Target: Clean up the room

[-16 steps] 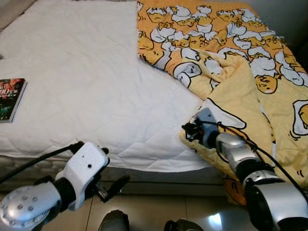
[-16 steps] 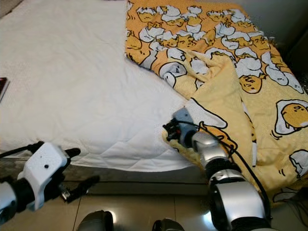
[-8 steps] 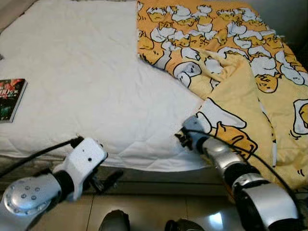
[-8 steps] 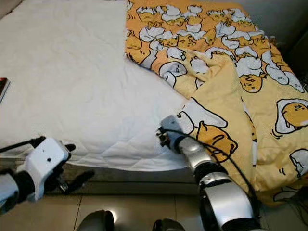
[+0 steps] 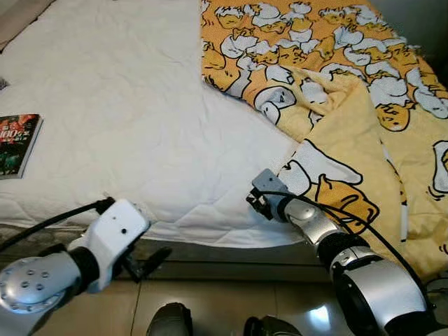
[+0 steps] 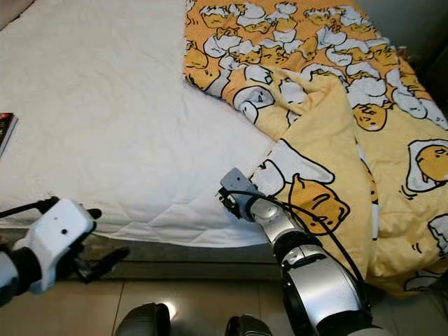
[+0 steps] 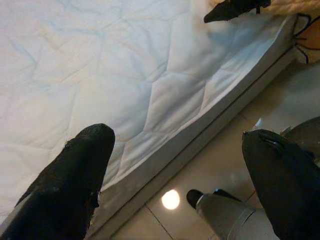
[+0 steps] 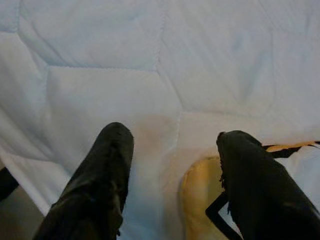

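Right tool (image 5: 260,198) moved left, open over blanket (image 5: 350,161) corner | blanket runs lengthwise up bed (image 5: 105,119)

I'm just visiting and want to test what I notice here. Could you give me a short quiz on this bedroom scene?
1. True or false: the book lies on the white mattress.
2. Which pincer is at the corner of the yellow blanket: A left, B right?
3. Fill in: the fingers of the right pincer are ____.

Key: 1 true. 2 B. 3 open; the left pincer, low by the bed's edge, is open too.
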Controlling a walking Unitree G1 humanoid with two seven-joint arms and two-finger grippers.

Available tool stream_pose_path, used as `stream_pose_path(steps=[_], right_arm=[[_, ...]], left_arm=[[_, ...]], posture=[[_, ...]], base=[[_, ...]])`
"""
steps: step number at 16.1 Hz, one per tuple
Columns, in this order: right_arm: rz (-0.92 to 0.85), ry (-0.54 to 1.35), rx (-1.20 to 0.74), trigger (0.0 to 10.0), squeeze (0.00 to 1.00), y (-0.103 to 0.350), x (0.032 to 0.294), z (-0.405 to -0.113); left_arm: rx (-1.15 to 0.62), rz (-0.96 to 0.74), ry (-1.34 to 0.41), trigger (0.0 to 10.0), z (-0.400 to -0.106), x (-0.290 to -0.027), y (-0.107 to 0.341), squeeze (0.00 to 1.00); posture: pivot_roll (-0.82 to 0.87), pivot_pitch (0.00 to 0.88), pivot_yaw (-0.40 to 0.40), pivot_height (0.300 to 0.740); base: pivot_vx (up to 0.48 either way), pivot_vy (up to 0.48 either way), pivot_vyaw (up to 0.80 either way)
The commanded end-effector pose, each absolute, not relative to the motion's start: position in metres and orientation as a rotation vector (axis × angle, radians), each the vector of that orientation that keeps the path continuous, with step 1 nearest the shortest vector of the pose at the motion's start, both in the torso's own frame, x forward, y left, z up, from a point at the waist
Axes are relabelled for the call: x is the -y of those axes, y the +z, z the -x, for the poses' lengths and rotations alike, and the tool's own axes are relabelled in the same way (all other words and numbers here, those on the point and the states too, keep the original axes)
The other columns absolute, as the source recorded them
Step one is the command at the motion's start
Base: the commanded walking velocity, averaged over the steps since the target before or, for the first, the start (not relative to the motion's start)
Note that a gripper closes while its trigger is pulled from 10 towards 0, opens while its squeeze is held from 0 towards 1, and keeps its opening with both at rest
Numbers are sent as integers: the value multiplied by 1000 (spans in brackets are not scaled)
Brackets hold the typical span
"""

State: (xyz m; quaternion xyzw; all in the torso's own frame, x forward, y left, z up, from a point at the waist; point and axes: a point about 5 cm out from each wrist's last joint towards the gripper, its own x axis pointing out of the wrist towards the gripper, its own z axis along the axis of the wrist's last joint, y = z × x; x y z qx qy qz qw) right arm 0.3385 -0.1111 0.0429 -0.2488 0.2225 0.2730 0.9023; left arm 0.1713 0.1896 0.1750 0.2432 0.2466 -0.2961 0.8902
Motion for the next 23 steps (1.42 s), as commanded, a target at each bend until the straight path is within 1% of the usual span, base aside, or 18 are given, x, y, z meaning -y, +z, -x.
stream_pose_path(steps=[1,5,6,9,13,14,15,23], right_arm=[[550,552,-456,10000,1000,45,112,-341],[620,511,-461,10000,1000,42,118,-340],[659,492,-460,10000,0,44,122,-342],[758,446,-453,10000,0,48,133,-347],[809,412,-474,10000,0,50,144,-348],[830,401,-481,4510,0,49,147,-348],[844,389,-486,0,0,49,150,-348],[833,390,-512,0,0,46,157,-346]], left_arm=[[-518,-517,-637,10000,-166,-189,178,0],[-519,-527,-638,10000,-165,-191,183,0],[-516,-534,-636,10000,-164,-192,187,0],[-509,-554,-636,10000,-158,-192,195,0],[-511,-575,-632,10000,-155,-197,202,0],[-511,-577,-627,10000,-155,-199,203,0],[-511,-579,-622,10000,-155,-199,204,0],[-532,-562,-624,10000,-152,-201,202,0]], posture=[[227,174,-14,740],[248,184,-4,740],[267,192,7,740],[308,202,25,740],[330,211,30,740],[332,211,27,740],[335,209,25,740],[324,196,9,740]], base=[[0,0,0],[0,0,0],[0,0,0],[0,0,0],[0,0,0],[0,0,0],[0,0,0],[0,0,0]])
